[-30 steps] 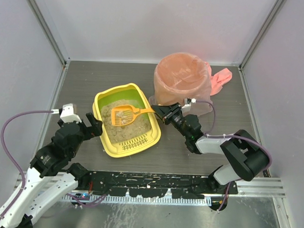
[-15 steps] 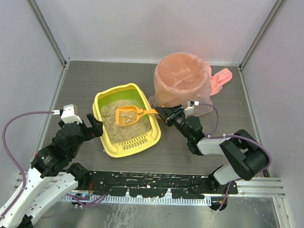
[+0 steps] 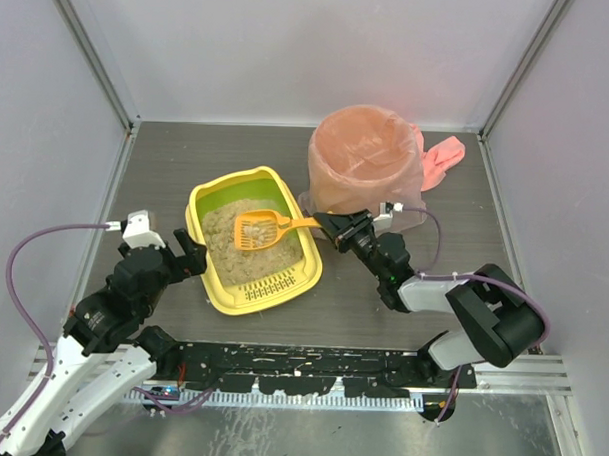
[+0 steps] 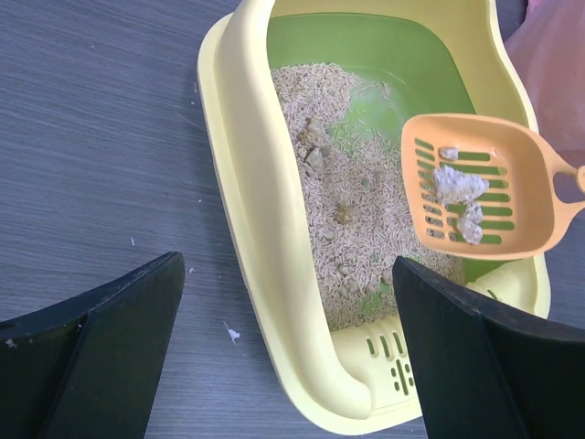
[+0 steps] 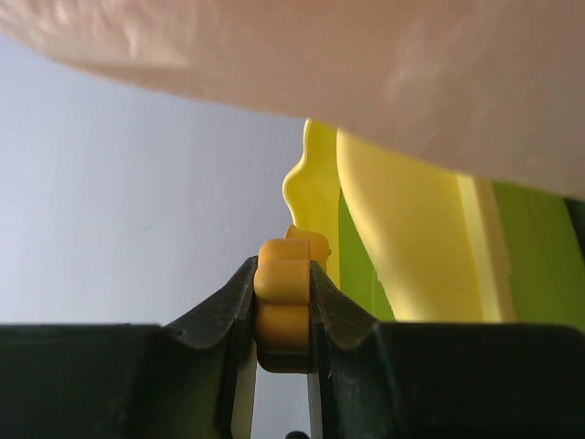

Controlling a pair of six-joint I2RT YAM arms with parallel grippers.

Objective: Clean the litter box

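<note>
The yellow litter box with green inner walls and beige litter sits mid-table, its slotted ledge toward me. My right gripper is shut on the handle of the orange slotted scoop, which hovers over the litter with a few grey clumps in it. The handle end is pinched between the right jaws. My left gripper stands open beside the box's left rim, touching nothing; its dark fingers straddle the near corner.
A round bin lined with a pink bag stands just behind the right gripper, loose bag plastic trailing to its right. Grey walls close in the table on three sides. Small white litter specks lie on the dark tabletop.
The right gripper has drawn the scoop slightly right, toward the bin. The left arm has stayed in place.
</note>
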